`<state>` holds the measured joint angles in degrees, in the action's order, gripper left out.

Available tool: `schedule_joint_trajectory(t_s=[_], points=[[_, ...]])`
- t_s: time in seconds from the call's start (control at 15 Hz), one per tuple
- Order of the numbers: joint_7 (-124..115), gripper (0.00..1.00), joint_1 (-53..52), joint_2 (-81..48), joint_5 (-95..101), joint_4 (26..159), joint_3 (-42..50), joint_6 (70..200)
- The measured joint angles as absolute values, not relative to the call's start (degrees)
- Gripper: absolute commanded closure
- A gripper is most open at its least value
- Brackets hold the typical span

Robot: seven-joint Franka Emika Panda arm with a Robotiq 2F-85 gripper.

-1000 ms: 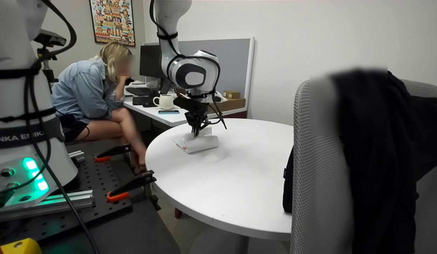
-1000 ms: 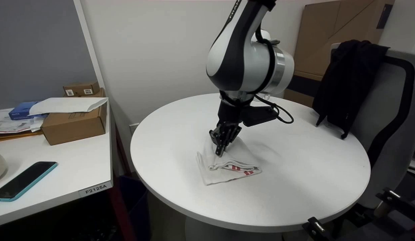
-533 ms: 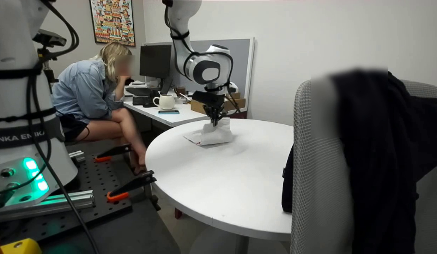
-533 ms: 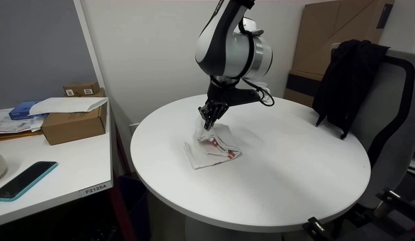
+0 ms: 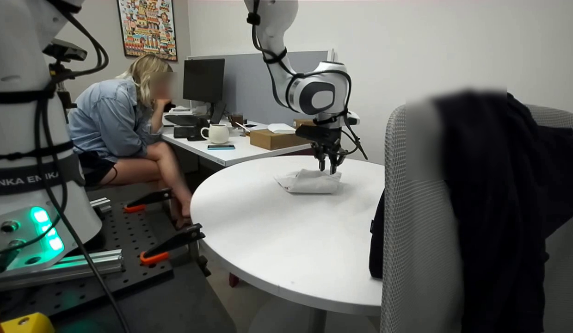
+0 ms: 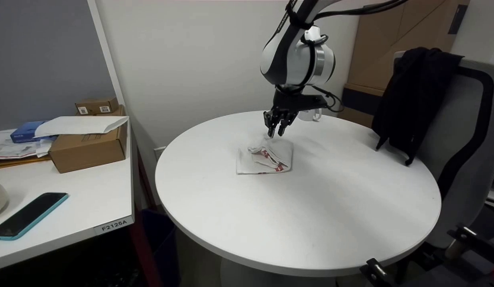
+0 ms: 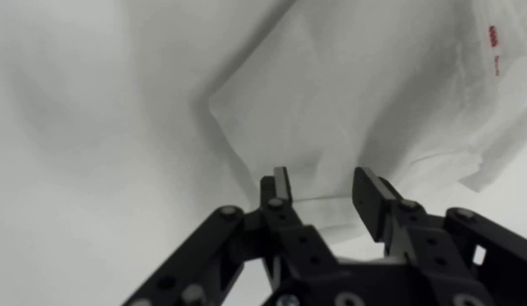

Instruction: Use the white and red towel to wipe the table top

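Note:
The white towel with red marks lies folded and bunched on the round white table, near its far part. It shows in both exterior views and fills much of the wrist view. My gripper is open, just above the towel's back edge in an exterior view. In the wrist view the two fingers stand apart with towel below and between them, and nothing is pinched. I cannot tell whether the fingertips touch the cloth.
A clear or white mug stands at the table's far edge behind the gripper. A chair with a dark jacket stands against the table. A desk with a cardboard box and a phone is beside it. A person sits nearby.
The gripper has carried the towel across the table, farther from the table's near edge in an exterior view. The fingers were closed on the towel and have now opened, and its raised part has sunk.

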<state>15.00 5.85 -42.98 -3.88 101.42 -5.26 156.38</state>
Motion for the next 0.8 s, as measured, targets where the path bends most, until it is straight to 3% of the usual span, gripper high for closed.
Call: schedule_joint_trajectory(t_s=[0.2,0.27,0.53,0.8], points=[[13.1,0.03,7.1,-42.8,-4.2,99.0,-4.1,151.0],[12.9,0.00,7.9,-41.8,-4.4,98.9,-4.0,148.3],[12.4,0.00,10.4,-32.9,-4.5,105.1,-2.3,140.8],[11.6,0.00,10.6,-22.1,-4.0,117.9,1.6,141.7]])
